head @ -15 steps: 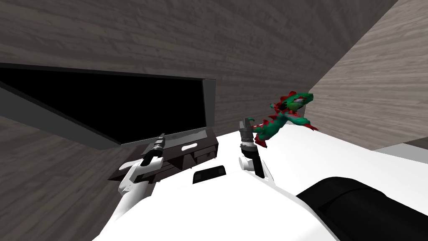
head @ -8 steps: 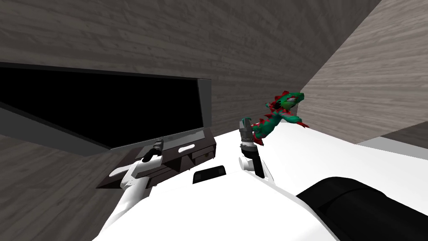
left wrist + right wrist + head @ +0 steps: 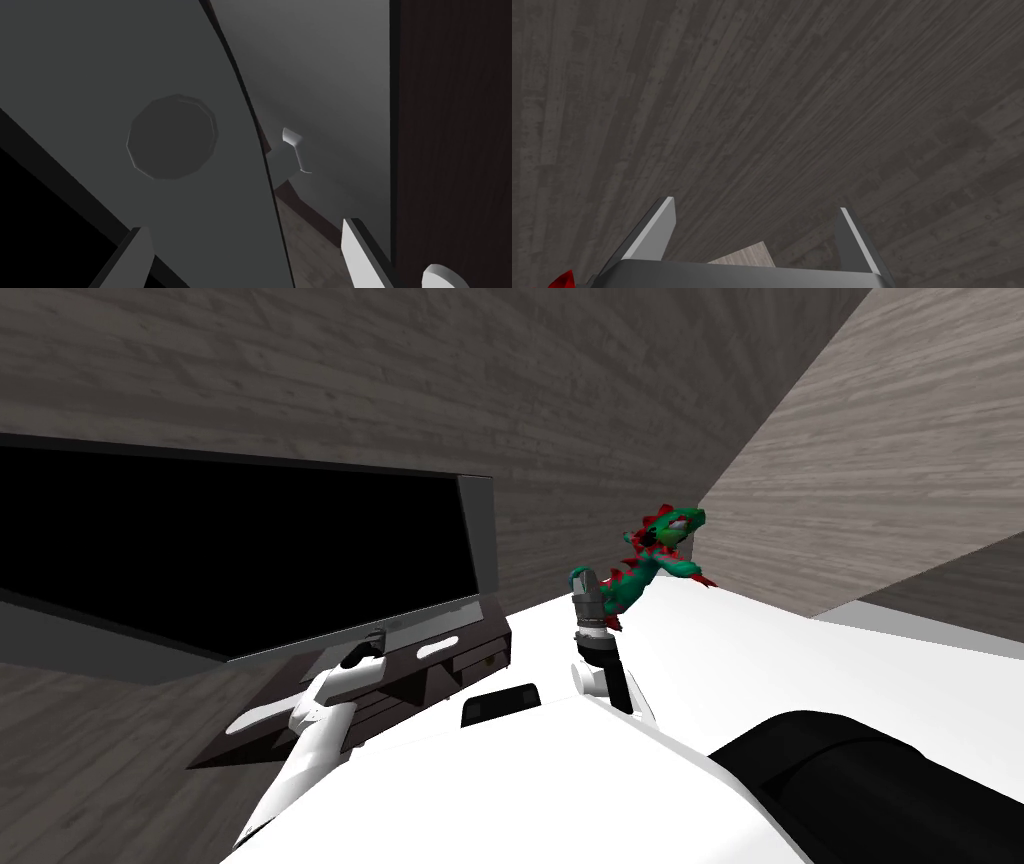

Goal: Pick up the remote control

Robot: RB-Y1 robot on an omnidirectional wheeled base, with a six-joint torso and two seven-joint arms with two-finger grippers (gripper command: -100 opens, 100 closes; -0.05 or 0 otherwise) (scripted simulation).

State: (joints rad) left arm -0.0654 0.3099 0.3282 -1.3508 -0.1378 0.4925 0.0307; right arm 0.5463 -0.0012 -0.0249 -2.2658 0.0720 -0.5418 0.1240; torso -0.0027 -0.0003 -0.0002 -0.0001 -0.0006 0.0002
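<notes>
The remote control (image 3: pixel 437 646) is the small white, pill-shaped bar lying on the dark desk (image 3: pixel 470 666). In the head view it sits just left of the frame's centre, under the lower right corner of the big black screen (image 3: pixel 250 548). What looks like its rounded white end also shows in the lower right corner of the left wrist view, on dark wood.

The left gripper (image 3: pixel 246 225) holds its 2 fingers (image 3: pixel 357 250) wide apart with nothing between them. The white end lies just outside one finger, not in the gap. Ahead of the gap is a flat grey panel (image 3: pixel 100 65) bearing a round disc (image 3: pixel 172 136). In the head view this gripper is near the remote control, to its left, at the screen's lower edge. I cannot tell whether it touches the desk.

The right gripper (image 3: pixel 754 207) also has its 2 fingers spread and holds nothing. In the head view it stands upright just right of centre, beside a green and red dragon toy (image 3: pixel 660 550).
</notes>
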